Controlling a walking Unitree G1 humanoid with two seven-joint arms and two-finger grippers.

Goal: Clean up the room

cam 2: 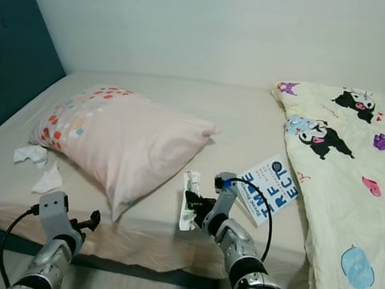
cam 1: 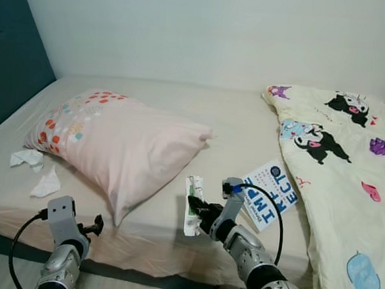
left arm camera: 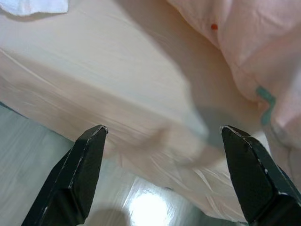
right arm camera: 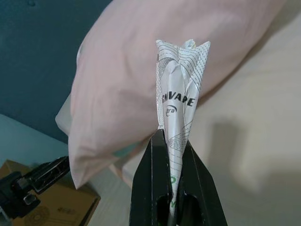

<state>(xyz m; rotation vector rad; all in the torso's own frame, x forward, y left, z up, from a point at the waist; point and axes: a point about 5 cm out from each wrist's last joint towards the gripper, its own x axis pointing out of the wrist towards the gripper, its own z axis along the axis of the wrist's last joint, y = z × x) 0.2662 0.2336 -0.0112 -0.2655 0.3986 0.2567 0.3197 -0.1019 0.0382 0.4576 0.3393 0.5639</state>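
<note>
My right gripper (cam 1: 196, 209) is shut on a crumpled white printed wrapper (cam 1: 192, 209), held upright just above the bed's front edge; the wrapper (right arm camera: 178, 101) stands pinched between the black fingers (right arm camera: 153, 181). My left gripper (cam 1: 94, 227) is open, low at the bed's front left edge, with nothing between its fingers (left arm camera: 77, 174). Two crumpled white tissues (cam 1: 27, 158) (cam 1: 46, 184) lie on the sheet left of the pink pillow (cam 1: 123, 143). A white and blue booklet (cam 1: 272, 193) lies beside the blanket.
A cream cartoon-print blanket (cam 1: 339, 168) covers the bed's right side. The beige mattress (cam 1: 236, 131) runs to a white wall; a dark teal headboard (cam 1: 14, 52) stands at the left. A brown cardboard box (right arm camera: 56, 205) sits on the floor below.
</note>
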